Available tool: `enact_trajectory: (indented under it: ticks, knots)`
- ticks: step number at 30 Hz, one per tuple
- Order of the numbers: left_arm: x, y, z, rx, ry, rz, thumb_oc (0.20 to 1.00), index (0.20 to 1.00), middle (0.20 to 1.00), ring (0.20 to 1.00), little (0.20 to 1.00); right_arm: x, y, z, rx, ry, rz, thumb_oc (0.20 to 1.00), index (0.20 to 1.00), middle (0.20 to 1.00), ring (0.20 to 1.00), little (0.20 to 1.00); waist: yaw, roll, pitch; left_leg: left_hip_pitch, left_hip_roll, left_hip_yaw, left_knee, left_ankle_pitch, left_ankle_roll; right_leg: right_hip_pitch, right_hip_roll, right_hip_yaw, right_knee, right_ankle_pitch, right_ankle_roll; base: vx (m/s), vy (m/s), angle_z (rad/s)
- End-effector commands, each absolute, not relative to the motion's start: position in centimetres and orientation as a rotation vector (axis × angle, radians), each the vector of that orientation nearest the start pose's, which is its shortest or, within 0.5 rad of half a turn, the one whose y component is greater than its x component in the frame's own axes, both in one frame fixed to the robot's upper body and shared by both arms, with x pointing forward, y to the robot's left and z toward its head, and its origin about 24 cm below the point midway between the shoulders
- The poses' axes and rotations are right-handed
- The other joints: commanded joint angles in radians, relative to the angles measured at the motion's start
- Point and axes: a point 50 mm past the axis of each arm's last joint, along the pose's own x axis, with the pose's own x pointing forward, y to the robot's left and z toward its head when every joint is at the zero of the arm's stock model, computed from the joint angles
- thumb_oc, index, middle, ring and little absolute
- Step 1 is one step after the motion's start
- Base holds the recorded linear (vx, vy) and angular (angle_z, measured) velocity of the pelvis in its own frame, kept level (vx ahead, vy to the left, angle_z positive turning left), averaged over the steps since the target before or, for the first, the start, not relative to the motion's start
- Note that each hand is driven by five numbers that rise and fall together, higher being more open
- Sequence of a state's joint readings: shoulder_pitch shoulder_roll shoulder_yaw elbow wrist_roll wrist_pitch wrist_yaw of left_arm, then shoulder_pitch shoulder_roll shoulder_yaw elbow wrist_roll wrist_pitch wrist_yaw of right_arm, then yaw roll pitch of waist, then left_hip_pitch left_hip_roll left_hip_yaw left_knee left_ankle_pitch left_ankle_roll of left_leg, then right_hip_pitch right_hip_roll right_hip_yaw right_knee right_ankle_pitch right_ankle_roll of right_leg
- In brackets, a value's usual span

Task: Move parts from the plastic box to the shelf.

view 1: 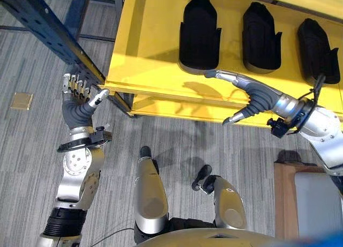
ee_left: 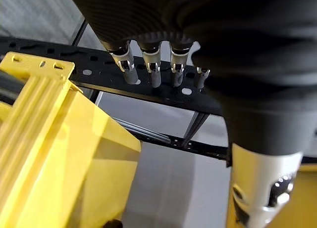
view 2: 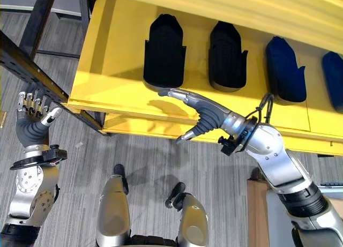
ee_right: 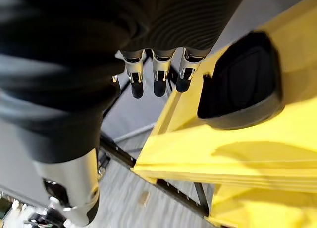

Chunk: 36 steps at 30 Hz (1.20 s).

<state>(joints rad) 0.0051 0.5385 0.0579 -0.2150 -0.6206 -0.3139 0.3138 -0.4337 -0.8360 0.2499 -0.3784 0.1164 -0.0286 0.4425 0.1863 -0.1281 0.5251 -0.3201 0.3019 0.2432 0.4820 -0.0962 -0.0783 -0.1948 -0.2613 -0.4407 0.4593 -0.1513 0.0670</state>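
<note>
Parts stand in a row on the yellow shelf (view 1: 144, 54): black part one (view 1: 199, 35) at 12 o'clock, part two (view 1: 261, 38) at 1 o'clock, part three (view 1: 318, 51) at 2 o'clock, just inside the frame edge. In the right eye view the third looks dark blue, and a fourth part (view 2: 333, 81) shows at 3 o'clock, half cropped. Their open tops are too dark to read inside. A box corner (view 1: 316, 204), pale with a brown rim, sits at 4 o'clock, mostly out of frame, so its contents cannot be told.

The right hand (view 1: 252, 97) reaches over the shelf's front edge just below part one, fingers straight and relaxed, thumb apart, holding nothing. Its fingertips (ee_right: 157, 87) end just short of the part's base.

The left hand (view 1: 79, 99) is raised at 9 o'clock beside the shelf's left corner, fingers straight and loosely spread, empty, close against a dark perforated rack beam (view 1: 48, 30) that slants across at 10 o'clock and passes behind the shelf's corner. A lower yellow tier (view 1: 177, 109) shows under the shelf's edge. On the grey floor (view 1: 32, 145) at 9 o'clock lies a small tan square (view 1: 21, 100).
</note>
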Motion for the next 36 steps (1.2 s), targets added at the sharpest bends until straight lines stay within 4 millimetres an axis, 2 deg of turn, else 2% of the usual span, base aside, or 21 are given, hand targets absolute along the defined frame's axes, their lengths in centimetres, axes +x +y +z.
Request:
enact_trajectory:
  ticks: [1, 7, 13, 19, 25, 32, 36]
  knots:
    - [22.7, 23.5, 18.7, -0.141, -0.716, 0.098, 1.0, 1.0, 1.0, 1.0, 1.0, 26.1, -14.2, 21.9, -0.804, -0.541, 0.793, 1.0, 1.0, 1.0, 1.0, 1.0, 0.001, 0.011, -0.042, 0.054, 0.0, 0.048, 0.017, -0.059, -0.001, 0.046, -0.029, -0.016, 0.017, -0.002, 0.07, -0.01, -0.018, 0.13]
    - [23.2, 23.5, 19.1, -0.155, -0.732, 0.137, 1.0, 1.0, 1.0, 1.0, 1.0, 27.3, -13.6, 20.7, -0.791, -0.45, 0.821, 1.0, 1.0, 1.0, 1.0, 1.0, 0.003, 0.018, -0.045, 0.043, 0.005, 0.04, 0.037, -0.062, 0.002, 0.037, -0.039, -0.016, 0.048, -0.015, 0.07, 0.0, -0.002, 0.02]
    - [23.6, 23.7, 18.8, -0.154, -0.7, 0.153, 1.0, 1.0, 1.0, 1.0, 1.0, 28.6, -13.8, 19.1, -0.892, -0.335, 0.803, 1.0, 1.0, 1.0, 1.0, 1.0, 0.009, 0.022, -0.047, 0.035, 0.023, 0.043, 0.062, -0.069, -0.001, 0.028, -0.054, -0.026, 0.079, -0.027, 0.066, 0.0, 0.0, 0.0]
    - [23.9, 23.9, 17.9, -0.168, -0.631, 0.162, 1.0, 1.0, 1.0, 1.0, 1.0, 30.0, -15.4, 18.2, -0.979, -0.269, 0.694, 1.0, 1.0, 1.0, 1.0, 1.0, 0.006, 0.026, -0.047, 0.038, 0.028, 0.047, 0.065, -0.068, -0.001, 0.018, -0.066, -0.023, 0.1, -0.032, 0.068, 0.01, 0.018, 0.04]
    - [24.3, 23.8, 17.6, -0.169, -0.613, 0.164, 1.0, 1.0, 1.0, 1.0, 1.0, 31.3, -16.8, 18.2, -1.021, -0.242, 0.6, 1.0, 1.0, 1.0, 1.0, 1.0, 0.003, 0.035, -0.044, 0.039, 0.024, 0.043, 0.071, -0.074, 0.004, 0.004, -0.083, -0.016, 0.127, -0.038, 0.071, 0.01, 0.02, 0.0]
    - [24.6, 23.7, 17.3, -0.184, -0.587, 0.159, 1.0, 1.0, 1.0, 1.0, 1.0, 32.5, -18.0, 18.0, -1.031, -0.197, 0.528, 1.0, 1.0, 1.0, 1.0, 1.0, 0.004, 0.042, -0.046, 0.035, 0.023, 0.038, 0.079, -0.08, 0.005, -0.006, -0.093, -0.013, 0.145, -0.044, 0.068, 0.01, 0.01, -0.01]
    - [24.7, 23.8, 17.2, -0.229, -0.584, 0.171, 1.0, 1.0, 1.0, 1.0, 1.0, 33.2, -18.0, 17.9, -1.049, -0.178, 0.524, 1.0, 1.0, 1.0, 1.0, 1.0, 0.008, 0.046, -0.044, 0.033, 0.017, 0.033, 0.087, -0.087, 0.009, -0.012, -0.1, -0.011, 0.157, -0.049, 0.067, 0.01, 0.004, -0.01]
